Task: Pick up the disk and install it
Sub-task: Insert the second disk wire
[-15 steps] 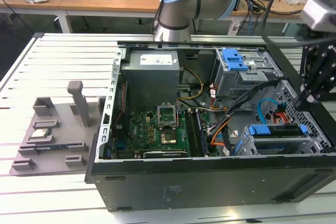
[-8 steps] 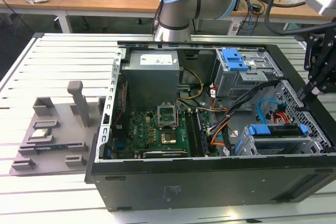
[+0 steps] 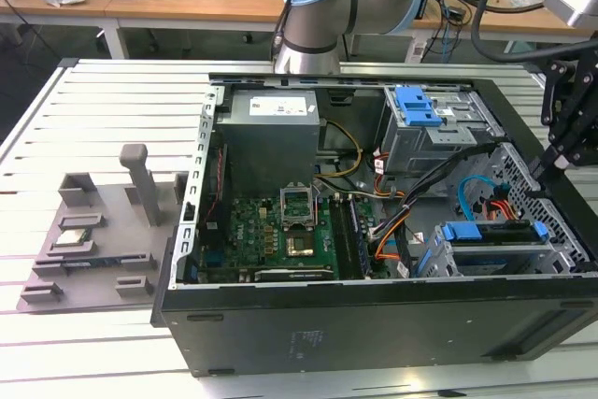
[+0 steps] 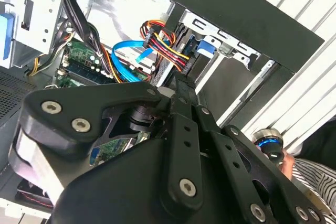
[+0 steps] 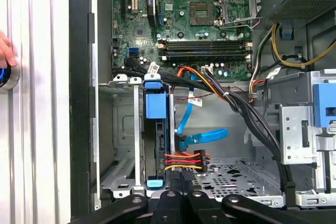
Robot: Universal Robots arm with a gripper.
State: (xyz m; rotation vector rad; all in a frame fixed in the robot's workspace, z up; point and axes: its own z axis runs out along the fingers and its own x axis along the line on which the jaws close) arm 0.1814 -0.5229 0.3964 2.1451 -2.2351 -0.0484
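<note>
The disk [image 5: 160, 145] stands on edge in a slot of the grey drive cage [image 5: 126, 129] inside the open computer case, its blue rails [image 5: 156, 103] showing at both ends. In the exterior view its blue rail [image 3: 486, 231] lies along the cage top near the case's front right. Red-yellow power wires and a blue data cable [image 5: 202, 137] run to its end. My gripper [image 5: 181, 174] hovers just above that end of the cage, fingers pressed together and holding nothing. It hangs over the case's right side [image 3: 542, 167], and its black fingers [image 4: 181, 85] point down at the cables.
A motherboard [image 3: 280, 231], a power supply [image 3: 271, 128] and a second cage with a blue latch [image 3: 416, 105] fill the case. A grey parts fixture [image 3: 93, 231] sits on the table at the exterior view's left. A hand [image 5: 4, 51] rests by a blue-lit button [image 4: 268, 142] beside the case.
</note>
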